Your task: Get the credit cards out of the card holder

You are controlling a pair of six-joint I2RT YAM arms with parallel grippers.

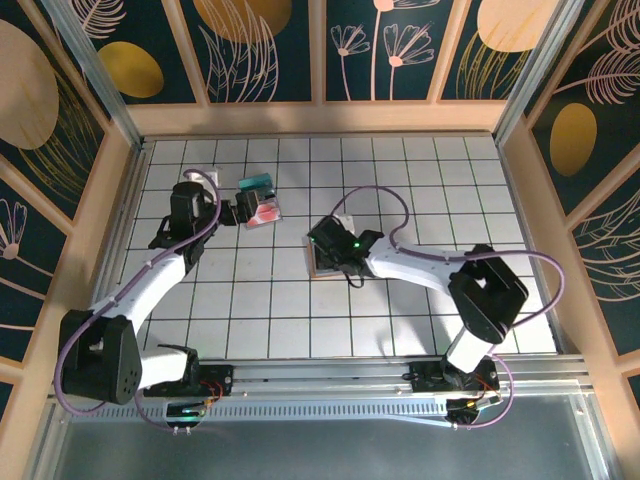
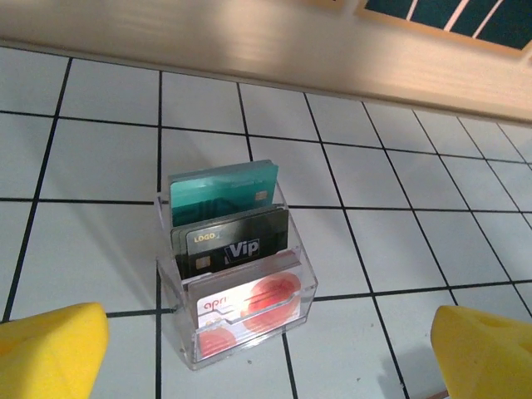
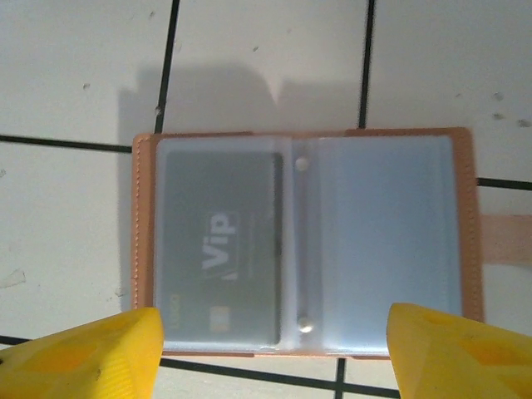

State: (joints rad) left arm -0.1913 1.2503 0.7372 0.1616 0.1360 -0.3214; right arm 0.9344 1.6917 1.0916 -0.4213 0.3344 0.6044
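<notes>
Tech: Right fingers [image 3: 79, 353] stood apart, empty, above card holder [image 3: 382, 241], open flat on worktop [image 3: 83, 66]. Left fingers [image 2: 50, 353] apart too, nr clear rack [image 2: 249, 320].
Lead: VIP card [image 3: 220, 249] sat in one sleeve. Prob. light, stiff, slick; pinch its edge at sleeve mouth.

The card holder [image 3: 303, 249] lay open and flat near the middle of the white tiled table [image 1: 450, 180]. It had a pinkish-brown rim around grey-blue translucent sleeves, and a strap tab [image 3: 507, 237] stuck out at one side. A dark Vip card [image 3: 218, 258] sat inside one sleeve. To the left and a little farther back, well apart from it, three credit cards [image 1: 262, 200] stood upright in a clear stand [image 2: 193, 353]: a teal-green card [image 2: 223, 189] at the back, a black Vip card [image 2: 233, 241] in the middle, and a white card with red circles [image 2: 249, 303] in front.
</notes>
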